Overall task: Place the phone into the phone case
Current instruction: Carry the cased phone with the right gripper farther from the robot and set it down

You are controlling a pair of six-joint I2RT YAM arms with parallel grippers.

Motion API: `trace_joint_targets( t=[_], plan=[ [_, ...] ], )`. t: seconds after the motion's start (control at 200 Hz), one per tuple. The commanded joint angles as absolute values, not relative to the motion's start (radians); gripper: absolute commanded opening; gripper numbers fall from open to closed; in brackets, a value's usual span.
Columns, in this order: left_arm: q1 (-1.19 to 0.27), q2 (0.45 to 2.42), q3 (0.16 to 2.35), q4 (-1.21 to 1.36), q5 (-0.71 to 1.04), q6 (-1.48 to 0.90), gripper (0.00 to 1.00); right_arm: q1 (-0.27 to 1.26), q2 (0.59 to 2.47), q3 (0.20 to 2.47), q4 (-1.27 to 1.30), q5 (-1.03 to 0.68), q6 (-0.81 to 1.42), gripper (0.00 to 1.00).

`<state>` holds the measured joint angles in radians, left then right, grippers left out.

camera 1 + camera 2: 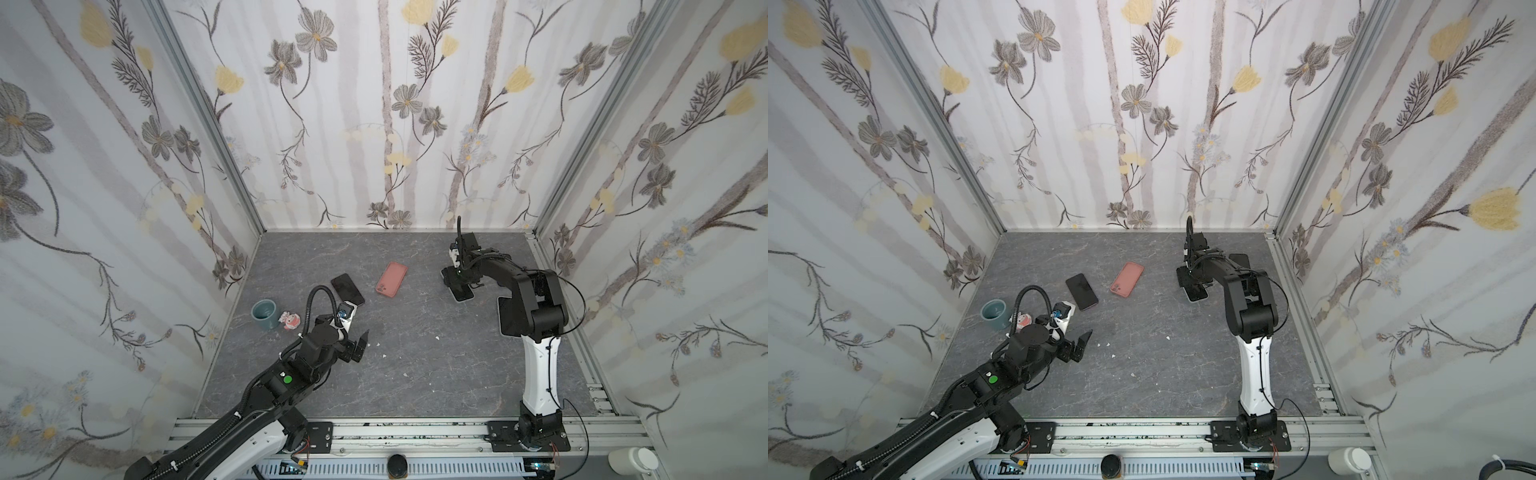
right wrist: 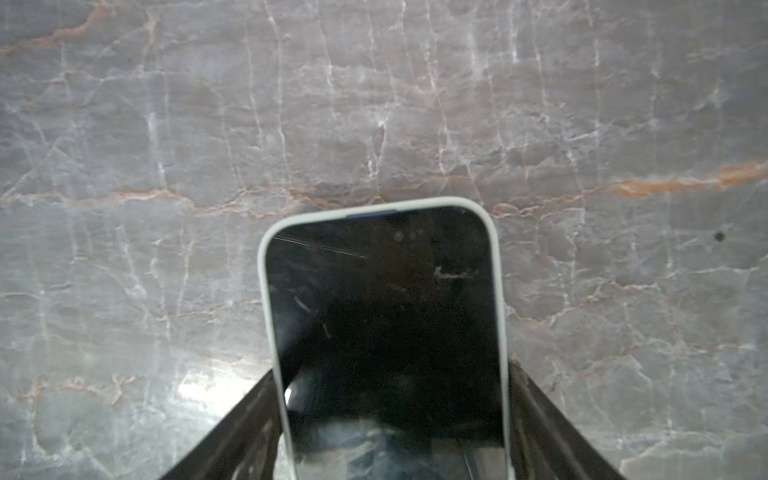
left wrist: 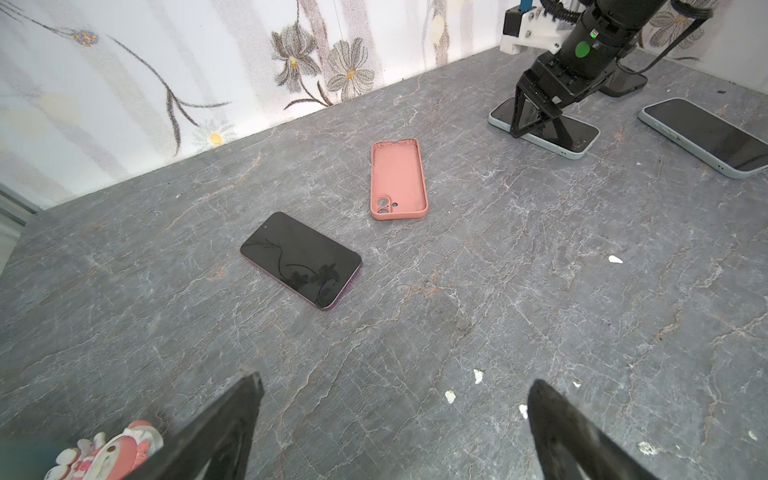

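Observation:
The bare phone (image 3: 301, 259), dark with a purple edge, lies screen up on the grey table in both top views (image 1: 348, 289). Just right of it lies the empty pink phone case (image 1: 391, 279), hollow side up (image 3: 399, 179). My left gripper (image 1: 359, 345) hovers nearer the front than the phone, open and empty (image 3: 395, 380). My right gripper (image 1: 457, 286) is down at the back right, straddling another phone in a pale case (image 2: 386, 316) that lies flat on the table. Its fingers (image 2: 266, 399) sit close along both long edges; whether they still press is unclear.
A blue-grey cup (image 1: 264, 314) and a pink figurine (image 1: 289, 321) stand left of my left arm. A second pale-cased phone (image 3: 706, 139) lies beyond the right gripper. White crumbs (image 3: 451, 397) dot the table. Flowered walls enclose three sides.

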<state>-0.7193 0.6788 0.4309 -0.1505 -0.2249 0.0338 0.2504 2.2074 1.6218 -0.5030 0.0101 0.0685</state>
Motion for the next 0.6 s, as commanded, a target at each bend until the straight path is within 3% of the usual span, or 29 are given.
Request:
trace_joint_targets(
  t=[0.0,0.295,0.595],
  plan=[
    [-0.715,0.678,0.428,-0.127,-0.236,0.038,1.0,0.25,2.218,1.606,-0.618,0.035,0.118,0.79],
    [-0.703,0.668,0.43,-0.125,-0.25,0.038,1.0,0.248,2.111,1.6,-0.565,-0.007,0.136,0.96],
    [-0.665,0.644,0.429,-0.101,-0.28,0.041,1.0,0.315,2.033,1.644,-0.515,0.042,0.15,0.9]
  ],
)
